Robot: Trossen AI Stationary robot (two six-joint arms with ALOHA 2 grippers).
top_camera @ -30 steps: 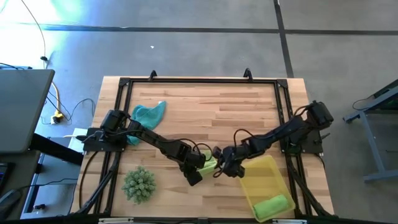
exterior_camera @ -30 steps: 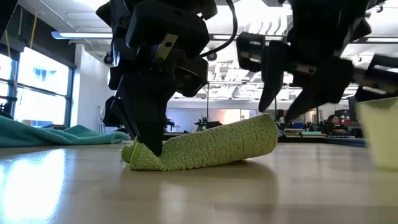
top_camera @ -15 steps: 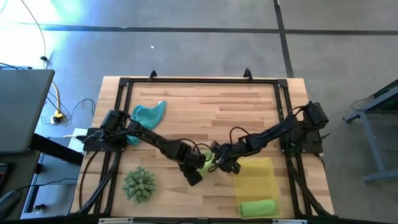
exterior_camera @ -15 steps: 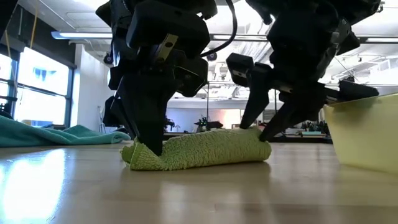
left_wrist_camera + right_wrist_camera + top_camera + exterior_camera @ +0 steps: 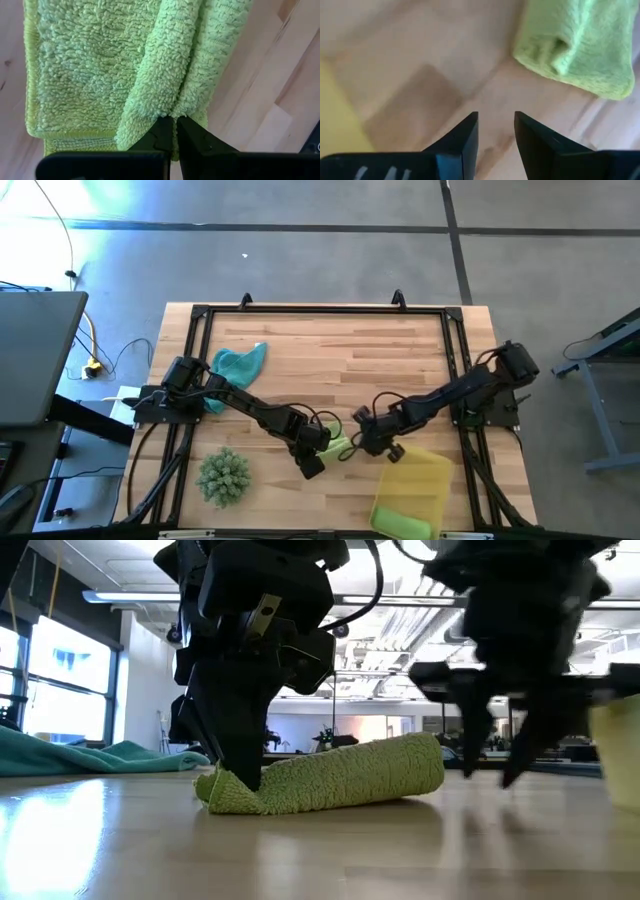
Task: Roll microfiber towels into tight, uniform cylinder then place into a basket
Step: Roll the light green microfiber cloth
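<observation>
Lower centre of the high view: the left gripper [image 5: 322, 442] is pinching the rolled pale yellow-green towel [image 5: 336, 446], while the right gripper [image 5: 368, 442], fingers apart and empty, is hovering beside it, above the table.

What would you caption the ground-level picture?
Left gripper pins one end of a rolled yellow-green towel; open right gripper hovers beside it.

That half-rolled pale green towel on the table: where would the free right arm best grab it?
Probably the free end of the pale green towel, from above, fingers astride the roll. The left gripper already pins the other end to the table, and this raised, rounded end lies nearest the open right gripper.
</observation>
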